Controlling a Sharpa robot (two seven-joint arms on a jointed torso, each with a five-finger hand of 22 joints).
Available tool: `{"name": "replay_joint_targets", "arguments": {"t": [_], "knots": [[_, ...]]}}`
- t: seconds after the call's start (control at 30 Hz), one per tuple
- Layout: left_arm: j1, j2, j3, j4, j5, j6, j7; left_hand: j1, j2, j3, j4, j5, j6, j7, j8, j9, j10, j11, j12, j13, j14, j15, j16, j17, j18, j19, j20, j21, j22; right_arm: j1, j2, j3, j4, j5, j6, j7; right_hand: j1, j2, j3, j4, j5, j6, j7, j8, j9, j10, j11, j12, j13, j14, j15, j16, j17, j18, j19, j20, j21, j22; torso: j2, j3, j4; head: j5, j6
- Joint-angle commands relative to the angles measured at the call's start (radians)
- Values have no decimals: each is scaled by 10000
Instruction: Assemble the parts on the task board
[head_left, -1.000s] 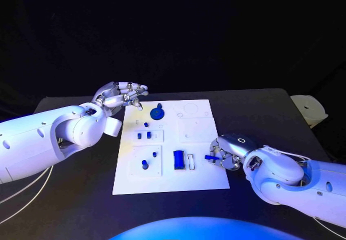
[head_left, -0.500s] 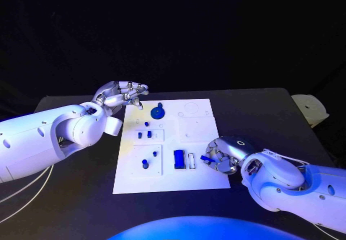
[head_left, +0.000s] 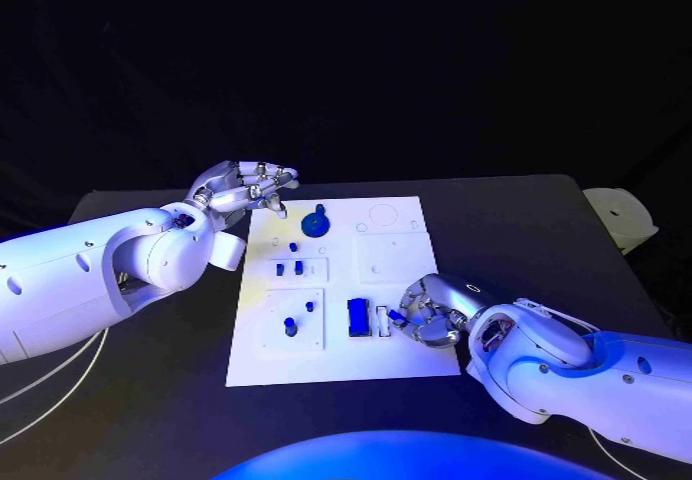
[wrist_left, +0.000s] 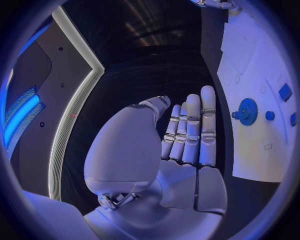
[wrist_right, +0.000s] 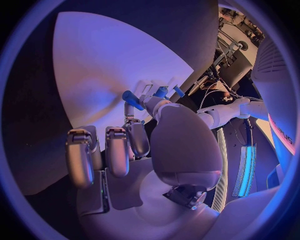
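Head view. Task board (head_left: 335, 352): white plate, centre of table. Right hand (head_left: 428, 312) at board's 4 o'clock edge, fingers curled, pinching a small blue peg (head_left: 395, 316) just beside the white slot (head_left: 381, 322) and near the dark blue block (head_left: 358, 317). Peg judged light, rigid, smooth plastic; likely slippery, best held at mid-length between fingertips, leaving the tip free for insertion. Left hand (head_left: 241, 187) raised off the board's 11 o'clock corner, fingers loosely bent and apart, holding nothing. Blue gear (head_left: 315, 226) at 12 o'clock on the board, untouched.

Left wrist view. Left hand (wrist_left: 187, 135) with fingers extended side by side, palm bare; blue gear (wrist_left: 247, 111) on the board (wrist_left: 256, 150) beyond, well apart.

Right wrist view. Right hand (wrist_right: 137, 145) tilted over the board (wrist_right: 100, 65); blue peg (wrist_right: 132, 99) pinched at fingertips, remaining fingers curled inward.
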Motion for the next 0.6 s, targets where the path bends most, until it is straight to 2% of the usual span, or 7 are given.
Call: {"name": "replay_joint_targets", "arguments": {"t": [0.03, 0.1, 0.13, 0.23, 0.4, 0.6], "knots": [[6, 23, 6, 34, 35, 179, 40, -77, -14, 30, 0, -17, -63, -20, 39, 9, -72, -14, 45, -5, -72, 20, -38, -9, 67, -70, -19, -39, -4, -3, 116, 0, -59, 838, -66, -25, -270, -4, 188, -99, -82, 103, -99, 65, 207, 90, -3, 62, 824, 846, -67, 38, 1495, -137, 1055, -87, 58, 2627, -4, -2, 10, -2, 2], [6, 25, 6, 35, 34, 187, 36, -77, -14, 30, 0, -17, -63, -20, 39, 9, -72, -14, 45, -5, -72, 20, -38, -9, 67, -70, -19, -39, -4, -3, 197, 0, -106, 960, -32, -7, -569, -28, 85, 20, 249, 141, -105, 62, 207, 109, -7, 94, 849, 849, -71, 44, 1510, -142, 1063, -92, 81, 2634, -1, -2, 15, 6, 5], [6, 24, 6, 36, 33, 188, 33, -77, -14, 30, 0, -17, -63, -20, 39, 9, -72, -14, 45, -5, -72, 20, -38, -9, 67, -70, -19, -39, -4, -3, 242, 0, -131, 1012, -25, 5, -642, -36, 43, 56, 253, 152, -100, 63, 207, 109, -3, 93, 850, 850, -69, 46, 1515, -140, 1061, -92, 75, 2632, 6, 1, 16, 9, -3], [6, 23, 6, 37, 28, 194, 25, -77, -14, 30, 0, -17, -63, -20, 39, 9, -72, -14, 45, -5, -72, 20, -38, -9, 67, -70, -19, -39, -4, -4, 358, 0, -198, 1116, -9, 31, -939, 1, -112, 244, 151, 182, -94, 49, 197, 119, 4, 107, 863, 851, -63, 49, 1522, -140, 1060, -88, 72, 2631, 16, 8, 19, 18, -7], [6, 24, 6, 40, 25, 203, 16, -77, -14, 30, 0, -17, -63, -20, 39, 9, -72, -14, 45, -5, -72, 20, -38, -9, 67, -70, -19, -39, -4, -5, 498, 0, -323, 1210, 0, 41, -1052, 23, -183, 311, 88, 215, -100, 53, 197, 125, 0, 117, 873, 852, -66, 51, 1528, -142, 1063, -90, 82, 2634, 2, -6, 11, 34, -30], [7, 25, 6, 40, 24, 210, 8, -77, -14, 30, 0, -17, -63, -20, 39, 9, -72, -14, 45, -5, -72, 20, -38, -9, 67, -70, -19, -39, -4, -5, 609, 1, -460, 1249, -1, 26, -1217, 59, -293, 424, -49, 273, -115, 65, 201, 139, -10, 143, 894, 855, -74, 57, 1542, -142, 1064, -94, 84, 2635, 1, 3, 13, 45, -34]]}}
